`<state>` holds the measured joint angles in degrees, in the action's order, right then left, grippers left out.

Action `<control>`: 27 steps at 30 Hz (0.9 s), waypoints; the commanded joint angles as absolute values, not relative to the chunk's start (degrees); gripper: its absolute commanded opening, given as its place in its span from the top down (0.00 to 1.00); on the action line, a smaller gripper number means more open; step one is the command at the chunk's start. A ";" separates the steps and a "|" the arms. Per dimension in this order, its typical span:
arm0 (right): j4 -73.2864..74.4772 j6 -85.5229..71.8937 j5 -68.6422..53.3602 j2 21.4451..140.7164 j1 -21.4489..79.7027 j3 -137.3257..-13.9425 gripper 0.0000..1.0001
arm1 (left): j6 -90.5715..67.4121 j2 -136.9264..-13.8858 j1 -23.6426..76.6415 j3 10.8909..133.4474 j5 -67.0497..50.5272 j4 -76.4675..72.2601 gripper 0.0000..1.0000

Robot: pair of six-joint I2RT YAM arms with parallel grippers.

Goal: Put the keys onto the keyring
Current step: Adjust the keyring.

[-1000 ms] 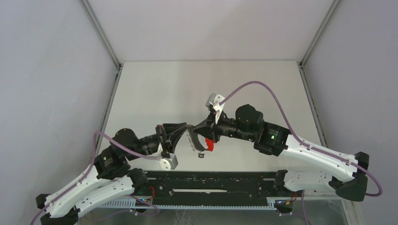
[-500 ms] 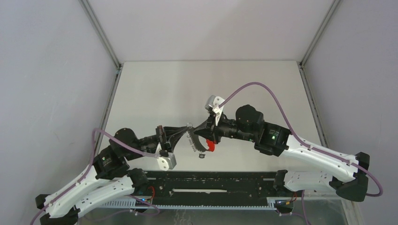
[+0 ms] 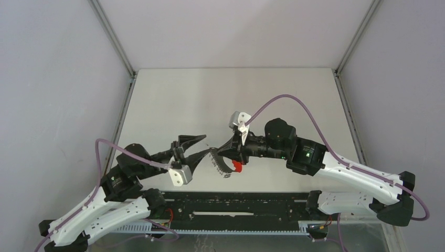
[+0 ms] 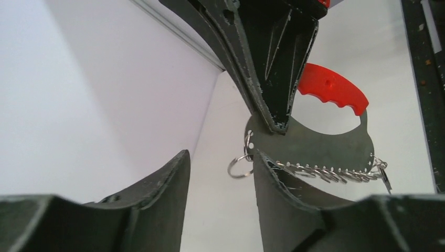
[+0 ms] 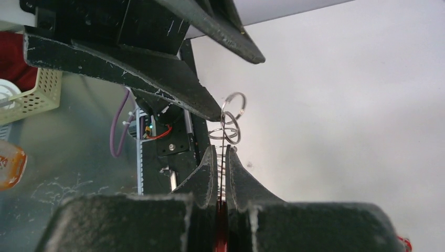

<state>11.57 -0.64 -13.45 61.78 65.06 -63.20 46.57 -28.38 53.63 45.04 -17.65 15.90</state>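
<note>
My right gripper (image 3: 226, 153) is shut on a thin dark metal plate (image 4: 315, 147) with a red curved handle (image 4: 331, 93) and holds it above the table. The plate runs edge-on between its fingers in the right wrist view (image 5: 221, 149). Small silvery rings line the plate's lower edge (image 4: 320, 172). The keyring (image 4: 237, 177) hangs at the plate's near corner and also shows in the right wrist view (image 5: 234, 93). My left gripper (image 4: 220, 155) is open, and its right finger (image 4: 278, 194) is against the plate's edge. Small silvery pieces (image 4: 382, 173) hang at the plate's far end. I cannot tell whether they are the keys.
The black rail (image 3: 236, 207) with the arm bases lies along the near edge. The purple cable (image 3: 286, 100) loops over the right arm. Grey walls stand to the left, right and back of the table (image 3: 236, 94).
My left gripper has opened about halfway and stayed by the plate's end. My right gripper still holds the plate, shifted slightly down.
</note>
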 commanded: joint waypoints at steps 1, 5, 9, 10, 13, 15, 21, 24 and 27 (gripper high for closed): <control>10.63 1.43 -20.71 59.68 66.80 -65.73 1.00 | 44.68 -28.24 52.89 47.83 -13.56 12.55 0.45; 11.57 4.20 -23.11 58.45 66.75 -65.72 1.00 | 35.95 -28.26 51.99 50.60 -16.09 15.95 0.42; 12.02 7.27 -30.36 57.25 66.43 -65.72 1.00 | 31.19 -28.05 50.48 52.38 -25.69 22.44 0.40; 12.30 7.65 -32.21 57.02 66.11 -65.74 1.00 | 31.11 -27.92 50.33 52.44 -26.52 22.79 0.41; 13.53 7.52 -38.04 56.12 64.18 -65.67 1.00 | 31.66 -28.14 49.38 53.45 -25.31 22.95 0.44; 13.86 6.55 -42.76 55.71 62.63 -65.71 1.00 | 32.19 -28.56 48.73 53.93 -24.42 22.93 0.45; 12.92 3.79 -50.84 56.48 60.35 -65.66 1.00 | 33.54 -28.86 48.49 53.17 -34.64 24.05 0.40; 11.42 2.59 -53.44 57.22 60.17 -65.66 1.00 | 33.37 -29.64 48.57 52.63 -40.04 23.14 0.40; 8.76 0.67 -56.57 58.53 59.88 -65.66 1.00 | 32.41 -30.76 49.01 52.73 -44.02 20.93 0.42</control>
